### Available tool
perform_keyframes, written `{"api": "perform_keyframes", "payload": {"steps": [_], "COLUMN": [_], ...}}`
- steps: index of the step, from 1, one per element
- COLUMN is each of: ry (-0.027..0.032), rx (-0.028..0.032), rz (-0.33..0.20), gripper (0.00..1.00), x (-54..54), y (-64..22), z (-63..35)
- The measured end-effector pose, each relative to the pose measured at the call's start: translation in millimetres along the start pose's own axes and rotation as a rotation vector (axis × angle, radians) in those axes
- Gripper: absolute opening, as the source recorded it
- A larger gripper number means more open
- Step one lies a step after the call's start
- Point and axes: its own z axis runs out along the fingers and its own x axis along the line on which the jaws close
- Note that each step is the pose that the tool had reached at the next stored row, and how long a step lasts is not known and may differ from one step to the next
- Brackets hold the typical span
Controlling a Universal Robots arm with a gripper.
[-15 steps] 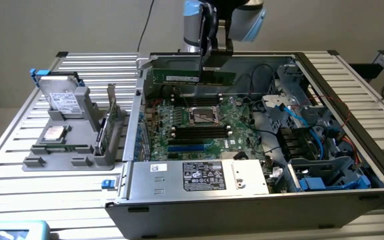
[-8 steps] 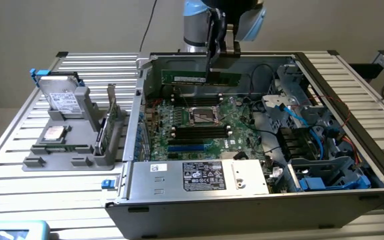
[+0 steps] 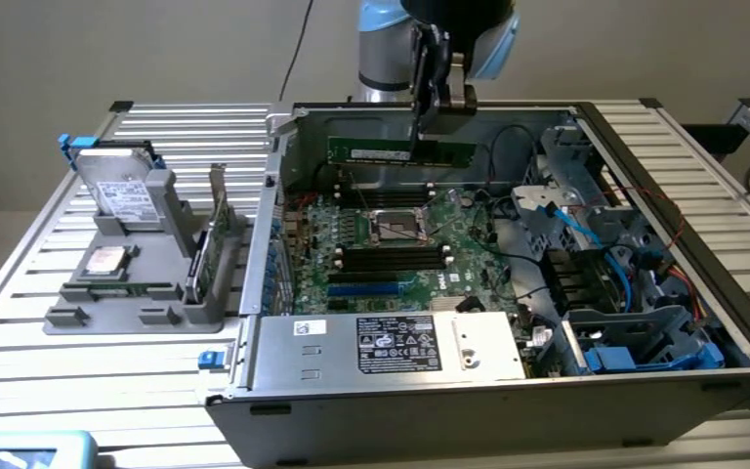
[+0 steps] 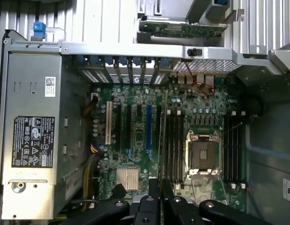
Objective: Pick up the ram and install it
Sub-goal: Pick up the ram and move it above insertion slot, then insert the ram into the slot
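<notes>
The pincer [image 3: 429,129] was closed tight on the long, thin green ram stick [image 3: 375,151]. The stick hung in the air above the green motherboard [image 3: 389,244], inside the open dark metal computer case [image 3: 479,420].

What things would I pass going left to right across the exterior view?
Hard drive on its grey stand → upright green card → the ram, held by the tool above the open computer → blue plastic tray.

ram [image 3: 368,151] above motherboard [image 3: 349,239] inside case [image 3: 479,415]; parts tray [image 3: 114,318] beside case
</notes>
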Motion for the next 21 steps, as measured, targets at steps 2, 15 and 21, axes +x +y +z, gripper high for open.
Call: {"api": "perform_keyframes", "payload": {"steps": [2,15,21], "ry": [0.0001,0.0001,0.0002], "rx": [0.0000,0.0004,0.0014], "rz": [0.000,-0.001,-0.002], "gripper": [0.14,0.14,0.14], "x": [-4.5,-24.1,-33.3], "y": [-0.4,-4.4,-5.2], "z": [1.9,20.0,30.1]}}
